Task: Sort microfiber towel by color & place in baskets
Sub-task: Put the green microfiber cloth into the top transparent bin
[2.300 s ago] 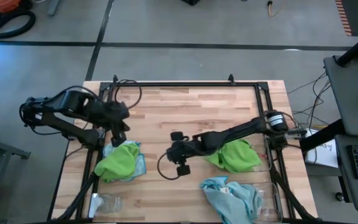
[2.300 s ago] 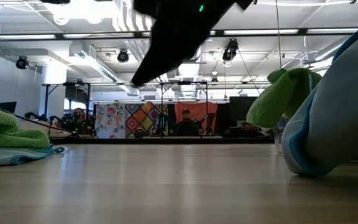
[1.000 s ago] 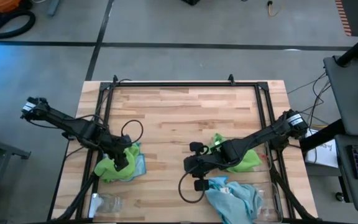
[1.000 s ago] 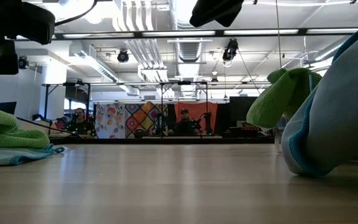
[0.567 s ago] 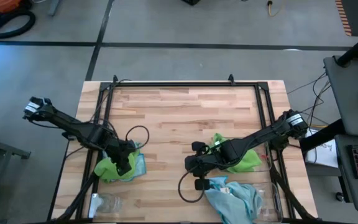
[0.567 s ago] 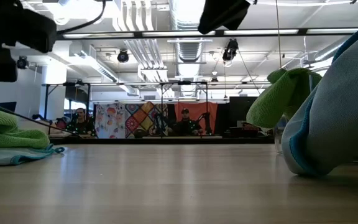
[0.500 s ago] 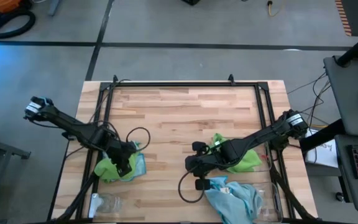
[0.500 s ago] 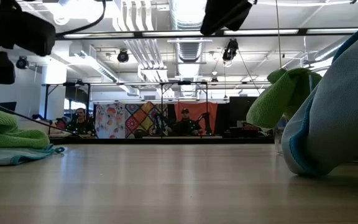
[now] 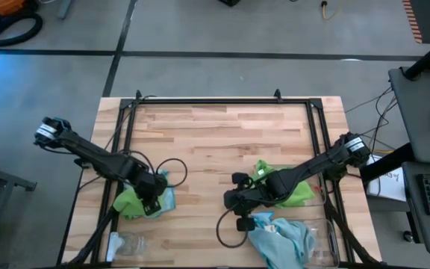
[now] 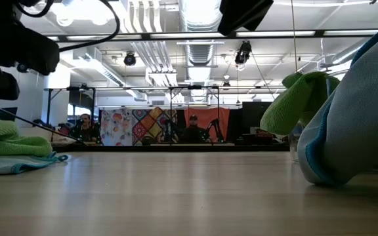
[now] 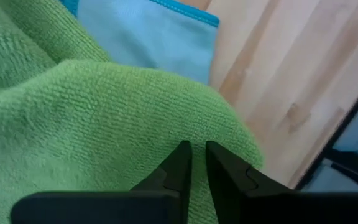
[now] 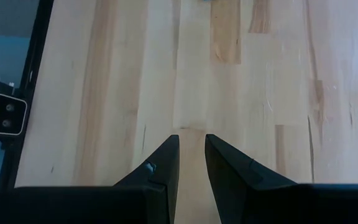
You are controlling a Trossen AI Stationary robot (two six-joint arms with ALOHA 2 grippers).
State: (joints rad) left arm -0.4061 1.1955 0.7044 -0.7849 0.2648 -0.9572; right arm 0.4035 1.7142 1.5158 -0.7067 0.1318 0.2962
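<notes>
A lime green microfiber towel (image 9: 129, 202) lies on a pale blue one (image 9: 167, 200) at the table's left, near side. My left gripper (image 9: 154, 202) is just above this pile, barely open. My right gripper (image 9: 231, 203) hovers part open over bare wood (image 12: 191, 74) at mid table. A second green towel (image 9: 284, 185) sits at a clear basket (image 9: 321, 196) on the right. A heap of blue towels (image 9: 282, 237) lies by the second basket (image 9: 328, 243). In the low view the left pile (image 10: 8, 141) and the blue heap (image 10: 363, 118) frame the picture. My left gripper comes from above, pointing down, with its fingertips (image 11: 182, 155) just above the green towel (image 11: 222, 134). A thin strip of green cloth shows between the two fingers. The towel rests on the blue towel (image 11: 148, 37) and the table.
A small clear glass jar (image 9: 125, 243) stands near the table's near left corner. Black frame rails (image 9: 125, 134) run along the table's left, far and right sides. Bare wood (image 9: 215, 142) fills the middle and far half. People and equipment show far behind the table (image 10: 192, 128).
My left gripper has crept a little toward the table's near side and sunk lower over the green towel, which looks more bunched under it. My right gripper has drifted slightly toward the right, staying above the wood.
</notes>
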